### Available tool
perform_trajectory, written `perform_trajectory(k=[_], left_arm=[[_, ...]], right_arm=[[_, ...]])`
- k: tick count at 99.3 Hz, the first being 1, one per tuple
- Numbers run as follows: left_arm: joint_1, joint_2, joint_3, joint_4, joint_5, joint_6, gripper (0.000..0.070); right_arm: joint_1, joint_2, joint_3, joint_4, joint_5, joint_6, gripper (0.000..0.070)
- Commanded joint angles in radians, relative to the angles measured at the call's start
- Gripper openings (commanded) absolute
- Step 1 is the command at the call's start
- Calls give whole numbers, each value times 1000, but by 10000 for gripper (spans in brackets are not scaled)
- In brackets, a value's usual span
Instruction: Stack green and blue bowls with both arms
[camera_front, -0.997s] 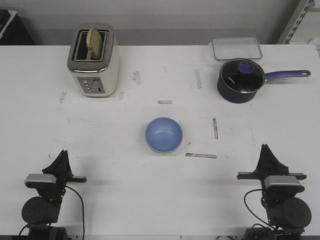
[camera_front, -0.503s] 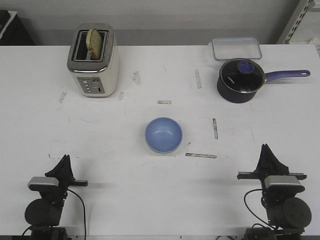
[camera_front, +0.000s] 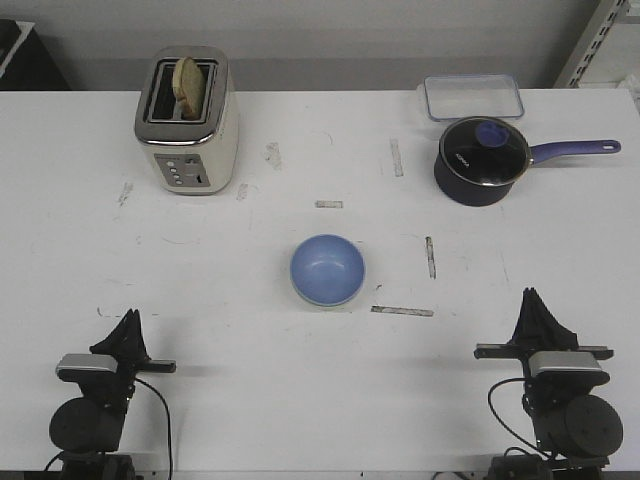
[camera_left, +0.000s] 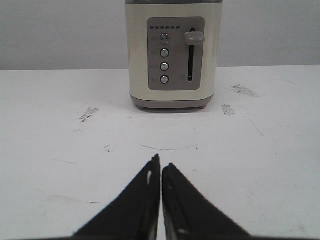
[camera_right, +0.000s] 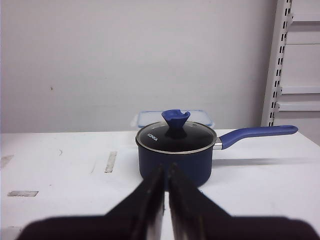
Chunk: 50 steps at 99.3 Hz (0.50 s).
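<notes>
Left gripper (camera_front: 130, 322): near the front-left corner of the counter (camera_front: 230, 390), fingers pressed together, holding nothing. Right gripper (camera_front: 533, 303): near the front-right corner, likewise closed and empty. One blue bowl (camera_front: 327, 268), pale, smooth and round, sits at the counter's centre, well apart from both; a pale green rim shows just beneath it. One toaster (camera_front: 187, 122) stands toward the back-left corner; one saucepan (camera_front: 482, 160) and one clear container (camera_front: 473, 97) toward the back-right.
</notes>
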Motion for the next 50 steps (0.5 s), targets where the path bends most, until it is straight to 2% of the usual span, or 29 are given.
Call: perform_trajectory(k=[1, 36, 50], left_arm=[[1, -2, -21, 13, 0, 5, 1], [1, -2, -21, 13, 0, 5, 1], [1, -2, -21, 13, 0, 5, 1]], right_arm=[[1, 1, 5, 11, 0, -5, 5], [1, -1, 2, 4, 1, -8, 5], [1, -21, -64, 35, 0, -7, 5]])
